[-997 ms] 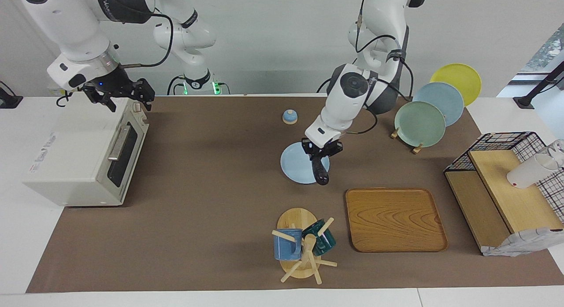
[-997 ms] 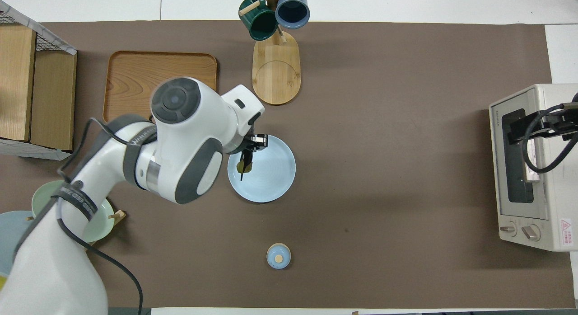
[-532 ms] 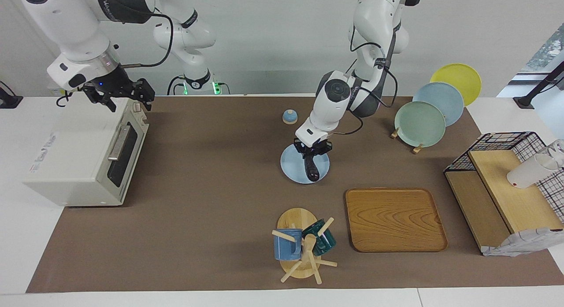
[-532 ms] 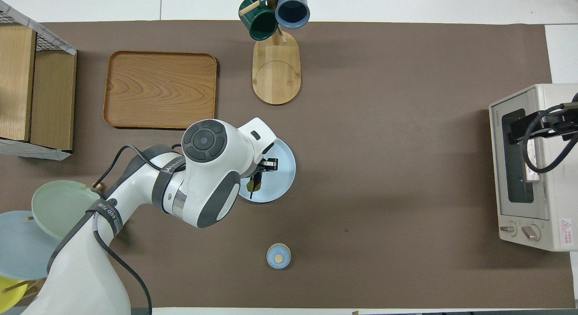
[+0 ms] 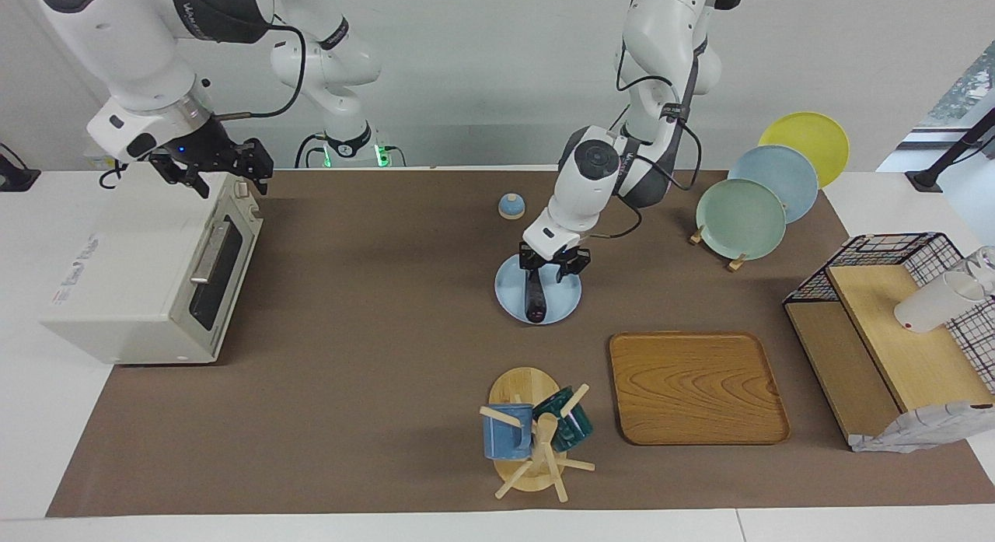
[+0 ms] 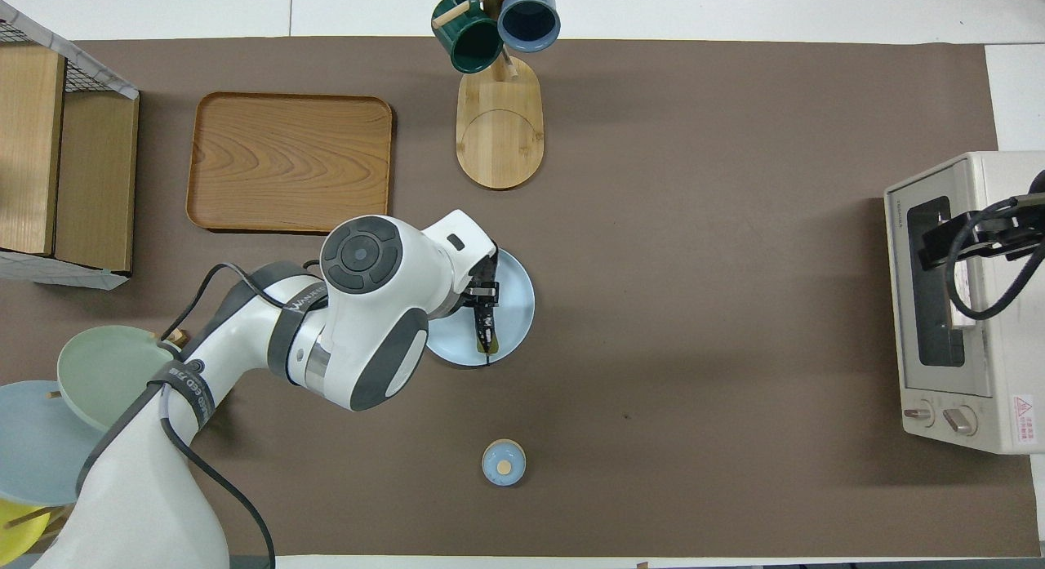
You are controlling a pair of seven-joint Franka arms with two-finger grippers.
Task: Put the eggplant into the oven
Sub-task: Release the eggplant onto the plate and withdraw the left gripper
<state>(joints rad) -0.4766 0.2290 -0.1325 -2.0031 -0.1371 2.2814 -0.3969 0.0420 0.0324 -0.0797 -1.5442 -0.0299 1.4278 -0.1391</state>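
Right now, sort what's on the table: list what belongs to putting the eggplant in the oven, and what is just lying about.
For the job: eggplant on the blue plate; oven; left gripper; right gripper.

Lying about: wooden tray; mug tree; plate rack; small lidded pot; wire basket shelf.

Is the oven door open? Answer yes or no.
No: in the facing view the oven has its dark glass door flush against the front, handle up.
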